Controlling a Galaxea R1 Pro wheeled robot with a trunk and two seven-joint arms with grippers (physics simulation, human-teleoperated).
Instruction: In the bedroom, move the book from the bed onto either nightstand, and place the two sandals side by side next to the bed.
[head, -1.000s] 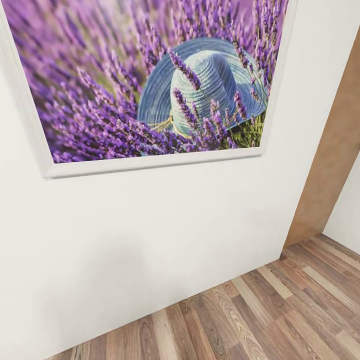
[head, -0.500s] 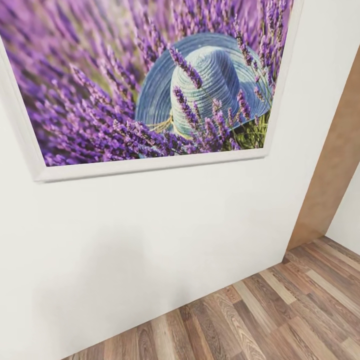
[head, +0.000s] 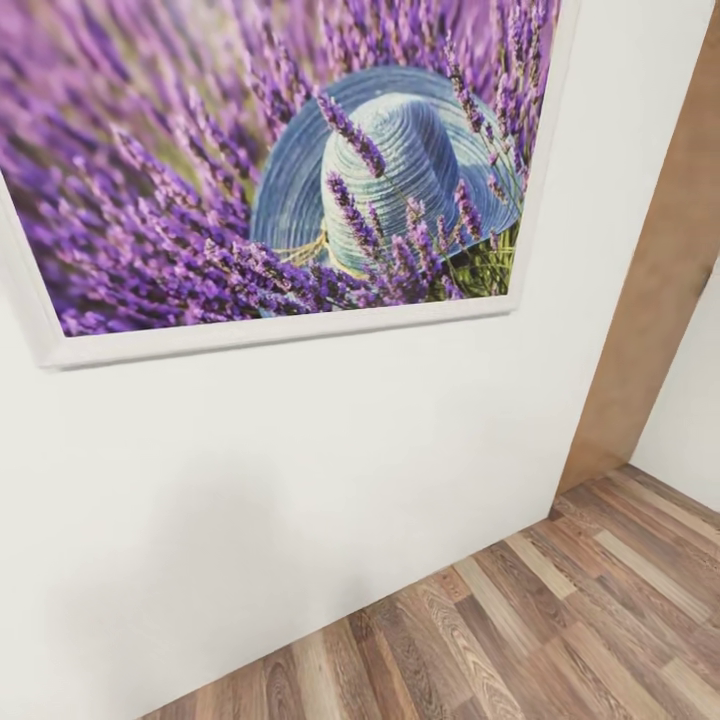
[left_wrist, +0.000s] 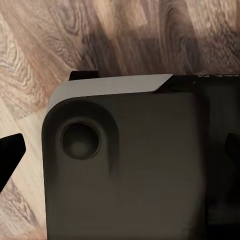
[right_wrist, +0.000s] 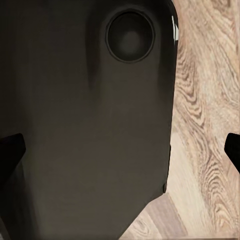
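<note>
The robot is facing a white-framed lavender-and-blue-hat picture (head: 280, 170) on a white wall (head: 300, 470), brown plank floor (head: 560, 620) at five o'clock. Both tools are spreading empty; book, sandals undetected, nothing apparently done.

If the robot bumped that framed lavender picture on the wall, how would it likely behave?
The framed lavender picture looks flat and rigid, so it would probably swing or tilt as one piece instead of bending. Its white frame sits flush against the wall, so a sideways push might skew it. Its large area suggests it may be awkward to steady.
</note>
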